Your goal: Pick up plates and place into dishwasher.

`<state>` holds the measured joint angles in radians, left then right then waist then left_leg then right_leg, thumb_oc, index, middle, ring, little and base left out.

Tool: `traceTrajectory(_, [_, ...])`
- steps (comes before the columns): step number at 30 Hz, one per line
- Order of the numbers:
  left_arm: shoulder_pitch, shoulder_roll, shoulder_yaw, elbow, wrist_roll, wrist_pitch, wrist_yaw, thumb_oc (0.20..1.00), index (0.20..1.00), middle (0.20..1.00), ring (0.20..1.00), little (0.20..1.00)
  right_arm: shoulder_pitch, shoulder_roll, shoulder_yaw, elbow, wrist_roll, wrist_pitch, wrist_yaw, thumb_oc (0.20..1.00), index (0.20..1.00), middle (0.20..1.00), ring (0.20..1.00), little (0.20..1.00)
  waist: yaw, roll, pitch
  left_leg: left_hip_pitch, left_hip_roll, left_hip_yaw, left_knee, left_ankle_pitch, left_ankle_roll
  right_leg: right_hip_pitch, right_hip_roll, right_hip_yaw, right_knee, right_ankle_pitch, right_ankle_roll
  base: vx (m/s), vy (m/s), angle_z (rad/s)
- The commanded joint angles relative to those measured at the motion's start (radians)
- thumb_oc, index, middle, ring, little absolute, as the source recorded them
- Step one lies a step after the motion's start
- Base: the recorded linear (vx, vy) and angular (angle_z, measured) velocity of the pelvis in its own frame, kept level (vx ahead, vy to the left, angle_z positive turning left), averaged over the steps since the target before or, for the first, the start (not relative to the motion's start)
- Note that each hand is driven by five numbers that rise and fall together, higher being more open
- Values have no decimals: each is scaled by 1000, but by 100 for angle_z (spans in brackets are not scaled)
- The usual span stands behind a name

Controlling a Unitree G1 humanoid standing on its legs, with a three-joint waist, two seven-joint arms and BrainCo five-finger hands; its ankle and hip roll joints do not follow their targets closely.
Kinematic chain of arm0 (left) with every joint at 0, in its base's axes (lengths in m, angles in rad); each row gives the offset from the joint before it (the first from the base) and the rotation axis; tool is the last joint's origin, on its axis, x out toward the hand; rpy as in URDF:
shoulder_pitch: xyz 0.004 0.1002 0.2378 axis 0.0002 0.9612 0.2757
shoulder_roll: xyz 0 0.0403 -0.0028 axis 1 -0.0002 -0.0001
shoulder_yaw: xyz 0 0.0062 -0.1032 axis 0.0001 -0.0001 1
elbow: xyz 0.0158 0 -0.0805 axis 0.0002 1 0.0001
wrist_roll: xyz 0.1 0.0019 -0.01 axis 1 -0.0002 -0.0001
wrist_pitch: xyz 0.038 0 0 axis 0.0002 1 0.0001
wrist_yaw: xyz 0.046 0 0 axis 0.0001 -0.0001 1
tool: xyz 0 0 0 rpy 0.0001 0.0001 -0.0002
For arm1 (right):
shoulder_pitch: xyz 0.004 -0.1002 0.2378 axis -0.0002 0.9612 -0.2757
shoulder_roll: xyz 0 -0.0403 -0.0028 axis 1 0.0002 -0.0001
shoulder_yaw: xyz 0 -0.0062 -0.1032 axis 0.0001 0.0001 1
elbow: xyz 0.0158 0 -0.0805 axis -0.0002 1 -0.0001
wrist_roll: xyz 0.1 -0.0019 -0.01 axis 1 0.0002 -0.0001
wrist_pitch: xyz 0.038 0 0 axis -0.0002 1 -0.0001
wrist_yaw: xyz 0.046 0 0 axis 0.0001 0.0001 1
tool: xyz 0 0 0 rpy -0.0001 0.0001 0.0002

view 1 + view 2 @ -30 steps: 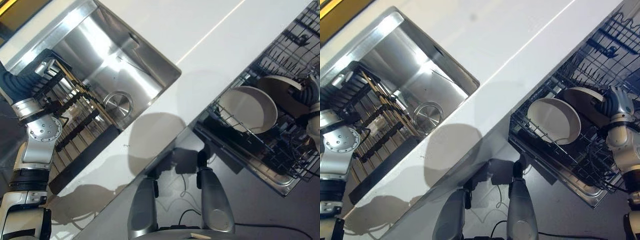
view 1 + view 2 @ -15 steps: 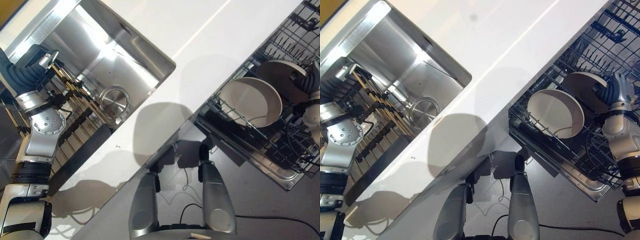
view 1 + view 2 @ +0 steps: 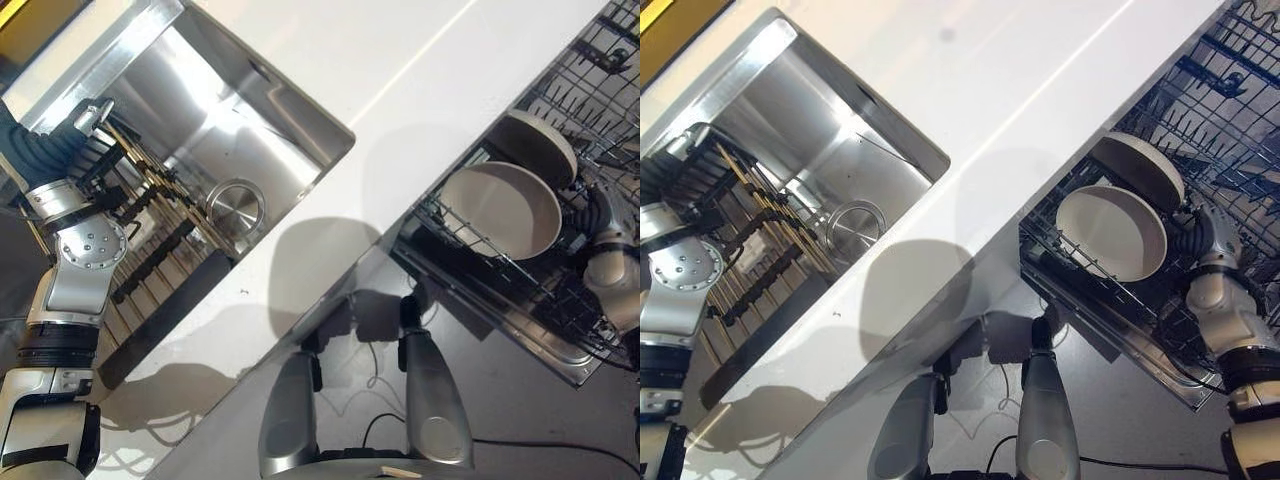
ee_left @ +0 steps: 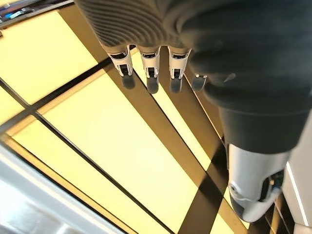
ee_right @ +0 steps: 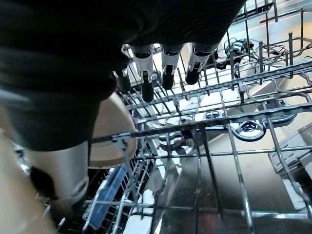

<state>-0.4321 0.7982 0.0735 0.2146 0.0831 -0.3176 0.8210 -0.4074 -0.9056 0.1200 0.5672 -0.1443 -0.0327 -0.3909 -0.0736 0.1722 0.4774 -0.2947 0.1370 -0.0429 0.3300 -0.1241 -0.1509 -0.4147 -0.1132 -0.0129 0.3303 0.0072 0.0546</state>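
Two round cream plates (image 3: 1111, 232) (image 3: 1143, 167) stand on edge in dishwasher rack (image 3: 520, 300), concave faces toward counter (image 3: 400, 130), one behind other. Right hand (image 5: 163, 66) beside them, fingers relaxed, empty. Left hand (image 4: 151, 68) open over sink rack (image 3: 150, 220).

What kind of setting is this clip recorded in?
Most likely a kitchen: a stainless steel sink set in a white countertop, beside a pulled-out dishwasher rack with two plates standing in it.

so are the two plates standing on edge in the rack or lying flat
Standing on edge. Both round cream plates lean upright between the tines of the dark wire dishwasher rack, one behind the other. The right robot hand is beside them.
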Motion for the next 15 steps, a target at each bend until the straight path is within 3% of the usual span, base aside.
traceTrajectory(1, [77, -15, 74, -43, -1, -45, -6, 1000, 1000, 1000, 1000, 1000, 54, 9, -107, -127, -6, 2, -86, 1000, 1000, 1000, 1000, 1000, -37, -11, -106, -26, 42, 3, -122, 154, 0, 112, -62, 71, 3, -153, 41, 56, 122, -8])
traceTrajectory(15, [313, -170, 187, -106, 31, -98, -70, 1000, 1000, 1000, 1000, 1000, 328, 142, -356, -362, -35, 35, -166, 1000, 1000, 1000, 1000, 1000, -104, -25, -185, 95, 1, 94, -70, 43, 11, 225, -168, 131, -123, -70, 115, 83, 176, -15])
